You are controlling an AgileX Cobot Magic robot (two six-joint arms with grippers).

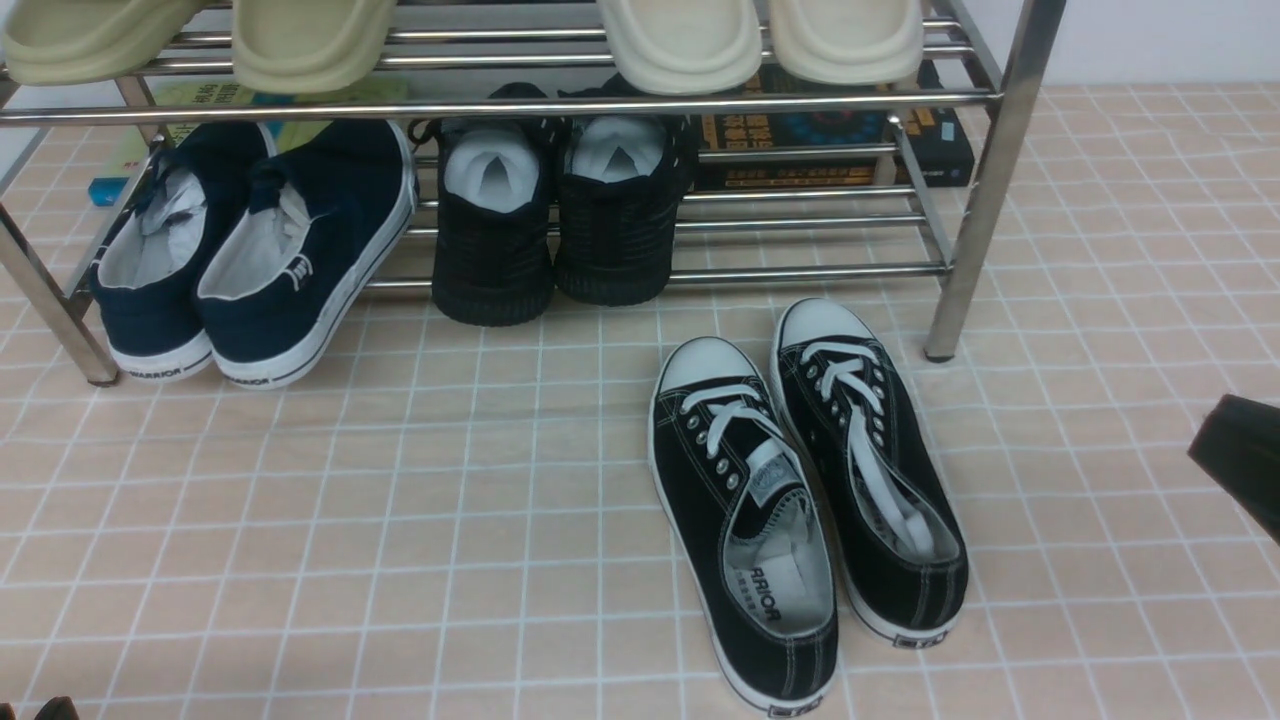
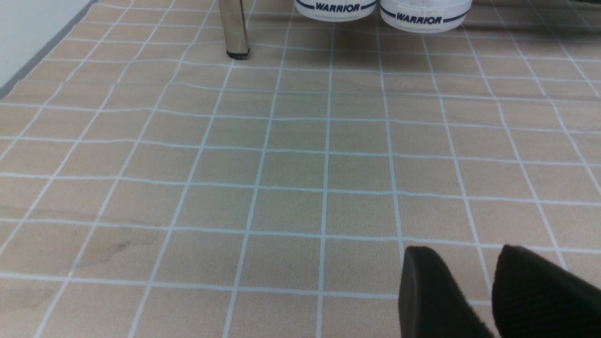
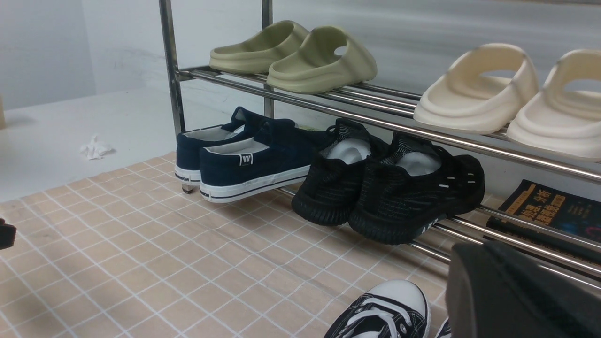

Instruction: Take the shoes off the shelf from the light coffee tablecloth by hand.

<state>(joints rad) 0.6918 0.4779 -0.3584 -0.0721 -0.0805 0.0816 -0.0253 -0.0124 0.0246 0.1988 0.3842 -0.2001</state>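
The pair of black canvas shoes (image 1: 800,500) with white laces and toe caps lies side by side on the light coffee tablecloth (image 1: 400,520), toes toward the chrome shelf (image 1: 500,105), just in front of its right leg. One white toe cap shows in the right wrist view (image 3: 399,300). My right gripper (image 1: 1240,450) hangs at the far right, apart from the shoes; its dark fingers (image 3: 507,291) fill one corner of the right wrist view and no gap shows. My left gripper (image 2: 465,256) is open and empty over bare cloth (image 2: 281,164).
On the shelf's lower tier sit a navy white-soled pair (image 1: 250,260) and an all-black mesh pair (image 1: 550,220). Olive slides (image 1: 200,40) and cream slides (image 1: 760,40) sit above. Books (image 1: 830,150) lie behind. The right shelf leg (image 1: 975,220) stands near the shoes.
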